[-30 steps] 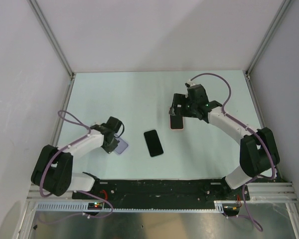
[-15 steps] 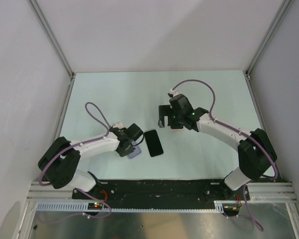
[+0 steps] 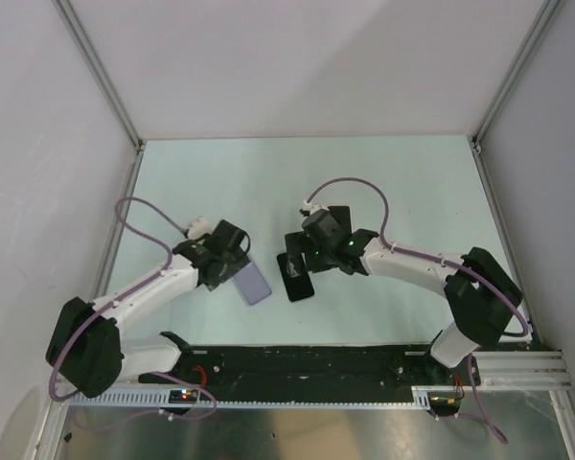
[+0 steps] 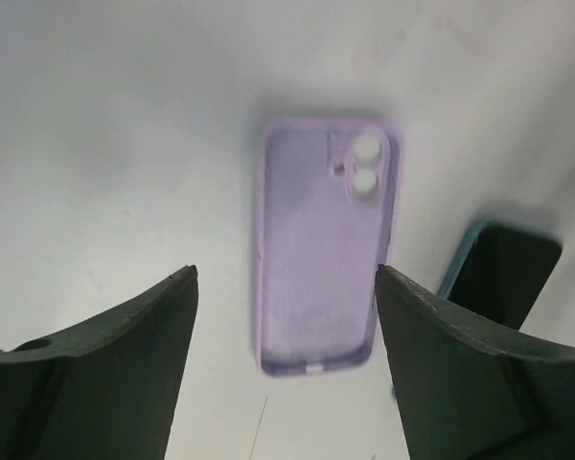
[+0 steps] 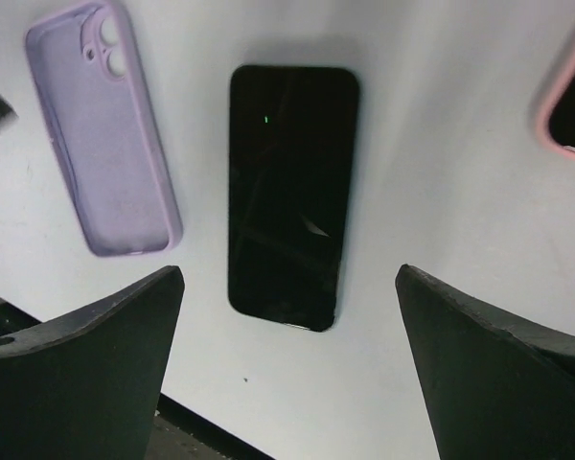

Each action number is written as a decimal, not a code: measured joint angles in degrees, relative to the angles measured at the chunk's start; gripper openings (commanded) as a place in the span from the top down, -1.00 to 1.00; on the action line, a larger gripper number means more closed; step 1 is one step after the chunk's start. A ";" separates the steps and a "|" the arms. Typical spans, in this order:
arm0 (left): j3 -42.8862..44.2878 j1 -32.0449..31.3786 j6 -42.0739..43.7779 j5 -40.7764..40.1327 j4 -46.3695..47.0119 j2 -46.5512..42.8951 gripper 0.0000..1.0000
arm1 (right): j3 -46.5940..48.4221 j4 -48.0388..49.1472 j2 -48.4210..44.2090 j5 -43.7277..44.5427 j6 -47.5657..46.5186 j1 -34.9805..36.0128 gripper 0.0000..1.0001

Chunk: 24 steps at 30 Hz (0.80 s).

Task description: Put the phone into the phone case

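Note:
The lilac phone case (image 4: 326, 249) lies on the table hollow side up, its camera holes at the far end; it lies free below my left gripper (image 4: 284, 278), whose jaws stand open on either side of it. From above, the case (image 3: 255, 284) lies just right of the left gripper (image 3: 236, 261). The black phone (image 5: 289, 192) lies screen up beside the case (image 5: 101, 129). My right gripper (image 5: 287, 273) hovers open over the phone's far end, holding nothing. In the top view the right gripper (image 3: 299, 253) covers part of the phone (image 3: 297, 284).
A second phone in a pink case (image 5: 567, 91) lies at the upper right edge of the right wrist view. The black base rail (image 3: 307, 362) runs along the table's near edge. The phone's teal-edged corner (image 4: 503, 273) shows right of the lilac case.
My left gripper slid the lilac case right, next to the phone, then opened, let it go and drew back. My right gripper swung left from the pink-cased phone to above the black phone.

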 measured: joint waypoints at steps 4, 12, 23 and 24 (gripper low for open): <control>0.02 9.25 3.32 0.28 2.19 -0.68 -0.55 | 0.00 1.92 2.91 -0.79 0.83 2.43 -0.99; 2.84 18.64 11.10 3.34 8.70 6.99 -0.55 | -0.02 3.34 7.98 1.07 1.46 4.81 -0.99; 4.87 19.96 15.56 5.75 12.85 15.02 -0.46 | 1.33 2.58 11.19 7.17 0.15 8.02 -0.99; 5.38 20.11 15.76 5.73 12.98 15.76 -0.42 | 1.75 2.36 11.58 7.65 0.04 8.17 -0.99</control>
